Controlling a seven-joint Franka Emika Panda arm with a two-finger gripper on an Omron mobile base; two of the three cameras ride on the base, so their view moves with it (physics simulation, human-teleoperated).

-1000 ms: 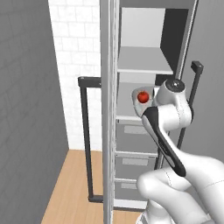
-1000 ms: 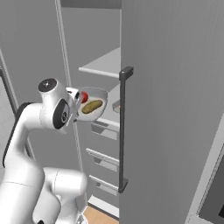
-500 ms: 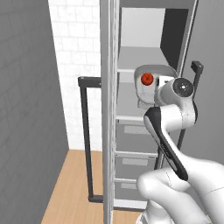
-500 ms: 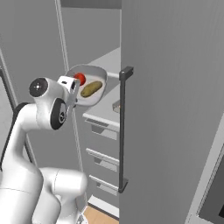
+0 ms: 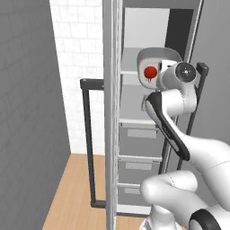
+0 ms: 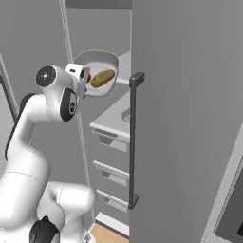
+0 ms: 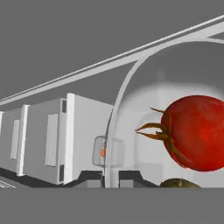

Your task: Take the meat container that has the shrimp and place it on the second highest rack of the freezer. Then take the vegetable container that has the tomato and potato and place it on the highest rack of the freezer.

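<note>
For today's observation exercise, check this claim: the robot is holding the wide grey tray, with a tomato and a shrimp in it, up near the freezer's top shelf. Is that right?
Not quite. The vegetable container holds the tomato and the potato, not a shrimp; the right base view shows the olive-brown lump. The rest stands: the tray is raised near the freezer's highest rack.

No legible writing

No words, brand marks, numbers or signs can be read on any surface in these three views.
</note>
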